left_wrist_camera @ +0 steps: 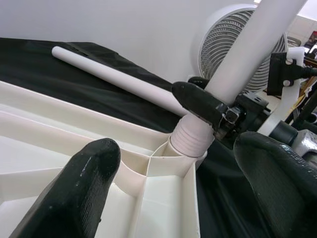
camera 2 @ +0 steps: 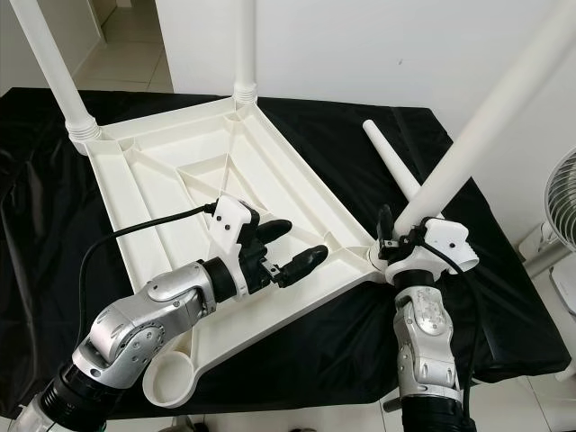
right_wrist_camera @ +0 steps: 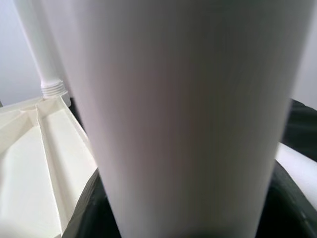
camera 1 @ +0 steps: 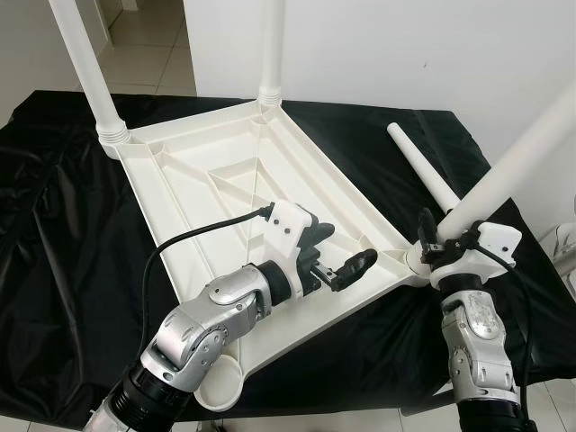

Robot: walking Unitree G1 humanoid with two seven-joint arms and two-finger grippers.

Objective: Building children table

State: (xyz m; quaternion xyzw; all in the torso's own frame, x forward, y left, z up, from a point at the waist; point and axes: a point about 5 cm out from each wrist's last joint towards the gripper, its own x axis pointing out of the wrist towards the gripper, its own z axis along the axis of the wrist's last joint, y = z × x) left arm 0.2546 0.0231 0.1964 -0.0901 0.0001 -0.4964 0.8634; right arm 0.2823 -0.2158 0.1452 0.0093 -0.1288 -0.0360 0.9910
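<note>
White table (camera 1: 270, 171) and legs (camera 1: 517, 153), black cloth (camera 1: 63, 225).

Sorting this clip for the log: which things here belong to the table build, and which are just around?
Part of the job:
- upturned white tabletop
- two legs already standing in its far corners
- third leg gripped by the right gripper at the near corner socket
- loose leg lying on the cloth
- left gripper, open over the tabletop

Just around:
- black cloth
- fan
</note>
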